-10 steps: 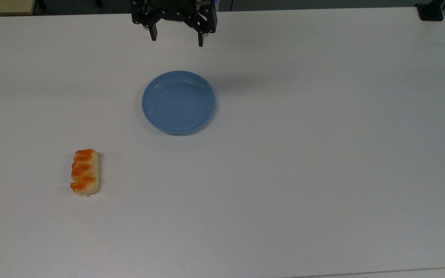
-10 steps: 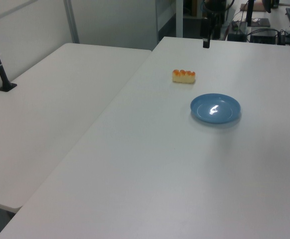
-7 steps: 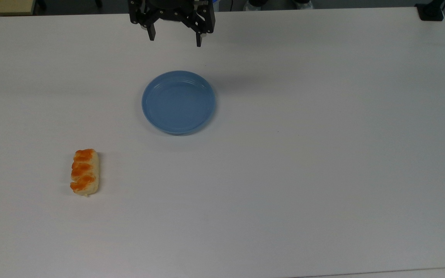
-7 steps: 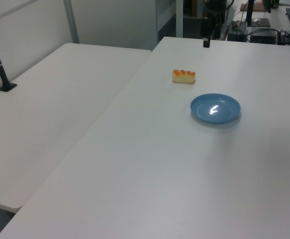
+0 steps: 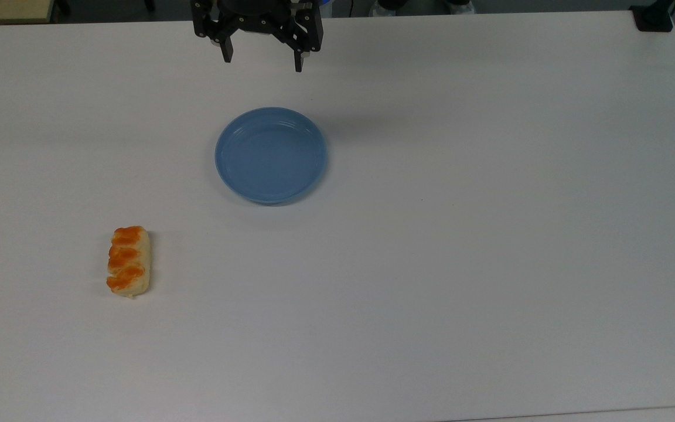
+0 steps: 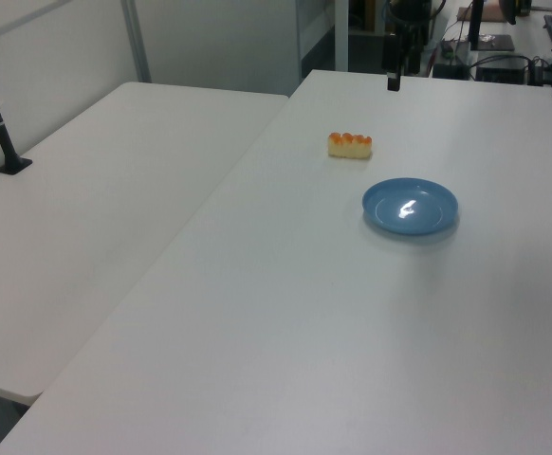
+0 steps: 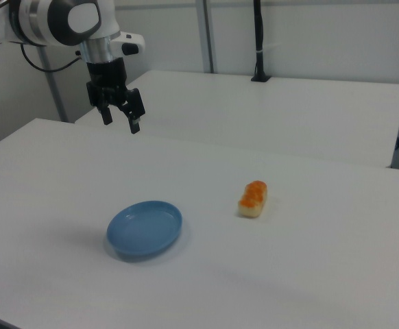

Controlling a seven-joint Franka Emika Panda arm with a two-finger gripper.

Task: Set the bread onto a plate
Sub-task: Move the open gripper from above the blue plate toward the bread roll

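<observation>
A wide white table [image 5: 460,264] carries two things. The bread [image 5: 129,261], a small oblong bun with orange-brown glazed ridges along one side and a cream body, lies at the lower left of the top view, its long side running up and down the frame. The plate [image 5: 271,155], round, shallow, light blue and glossy with a raised rim, sits upper centre of the top view, holding nothing. Bread and plate are well apart, with bare tabletop between them.

The gripper [image 5: 261,58] hangs at the top edge of the top view, above the plate in the frame, black and pointing downward. Its jaws are spread wide with nothing between them, and it touches neither the plate nor the bread.

In the right view the gripper [image 7: 120,120] is at the upper left on a white arm [image 7: 62,20], raised clear of the table. The plate [image 7: 144,229] lies lower left of centre and the bread [image 7: 253,199] just right of centre.

In the left view the bread [image 6: 350,144] sits in the upper middle, the plate [image 6: 410,207] just below and to its right with a bright glint in its middle, and the gripper [image 6: 393,81] is a dark shape near the top edge. A second white table [image 6: 86,218] adjoins on the left view's left.
</observation>
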